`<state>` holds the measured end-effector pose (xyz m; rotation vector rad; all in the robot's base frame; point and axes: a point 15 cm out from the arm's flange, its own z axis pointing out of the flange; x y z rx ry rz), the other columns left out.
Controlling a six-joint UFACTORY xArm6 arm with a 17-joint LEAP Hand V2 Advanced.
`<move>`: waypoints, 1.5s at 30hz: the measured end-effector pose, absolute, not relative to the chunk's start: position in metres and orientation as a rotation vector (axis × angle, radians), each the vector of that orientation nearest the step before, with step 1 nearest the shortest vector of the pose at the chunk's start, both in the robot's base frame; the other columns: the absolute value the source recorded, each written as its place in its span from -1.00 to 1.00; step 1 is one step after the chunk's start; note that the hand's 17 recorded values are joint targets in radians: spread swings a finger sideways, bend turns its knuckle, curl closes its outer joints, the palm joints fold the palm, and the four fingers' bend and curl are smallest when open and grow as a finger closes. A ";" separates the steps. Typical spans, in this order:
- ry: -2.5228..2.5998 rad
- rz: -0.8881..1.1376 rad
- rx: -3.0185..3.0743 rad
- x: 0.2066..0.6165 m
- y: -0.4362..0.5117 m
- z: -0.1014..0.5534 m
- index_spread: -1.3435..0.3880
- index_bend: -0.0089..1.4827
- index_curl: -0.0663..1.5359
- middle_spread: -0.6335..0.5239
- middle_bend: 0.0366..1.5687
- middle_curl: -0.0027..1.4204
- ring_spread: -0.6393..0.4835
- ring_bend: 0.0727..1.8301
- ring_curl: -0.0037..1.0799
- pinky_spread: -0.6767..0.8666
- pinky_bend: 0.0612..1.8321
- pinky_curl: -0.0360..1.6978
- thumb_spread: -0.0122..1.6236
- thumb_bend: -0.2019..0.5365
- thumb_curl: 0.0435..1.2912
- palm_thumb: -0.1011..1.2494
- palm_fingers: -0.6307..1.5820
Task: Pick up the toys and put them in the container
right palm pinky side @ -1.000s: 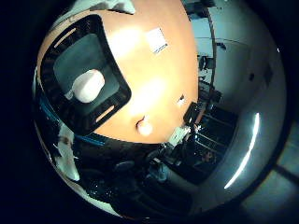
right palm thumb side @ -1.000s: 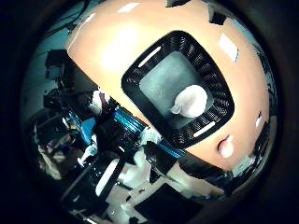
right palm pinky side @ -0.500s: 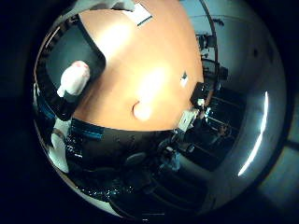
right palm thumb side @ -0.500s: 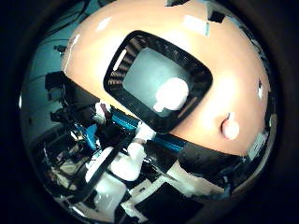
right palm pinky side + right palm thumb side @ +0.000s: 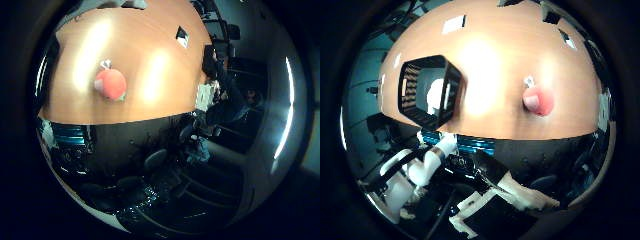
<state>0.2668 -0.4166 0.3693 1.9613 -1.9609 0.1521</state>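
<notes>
A black slotted container [image 5: 420,92] stands on the orange table [image 5: 495,60], with a white toy [image 5: 439,95] lying inside it. A round pink toy [image 5: 534,99] lies on the bare table away from the container, close to the table's edge. In the little finger side palm view the pink toy [image 5: 110,81] lies alone on the table, with a small pale part on it. My hand [image 5: 432,168] shows as white fingers beyond the table's edge, relaxed and holding nothing. It is above the table, between the container and the pink toy.
Small white tags [image 5: 455,22] lie scattered on the table, one also in the little finger side palm view [image 5: 182,38]. The table's edge [image 5: 510,140] runs close to the pink toy. Office chairs [image 5: 155,160] and equipment stand beyond it.
The camera has moved away from the container towards the pink toy, which now looks larger. The white toy stays in the container. The hand still holds nothing.
</notes>
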 end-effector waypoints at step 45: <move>-2.104 0.052 1.945 0.281 -0.487 0.214 0.17 -0.77 -0.57 -0.03 -0.65 -0.49 0.16 -0.54 -0.55 0.43 -0.37 -0.73 0.24 -0.52 -0.60 -0.07 -0.22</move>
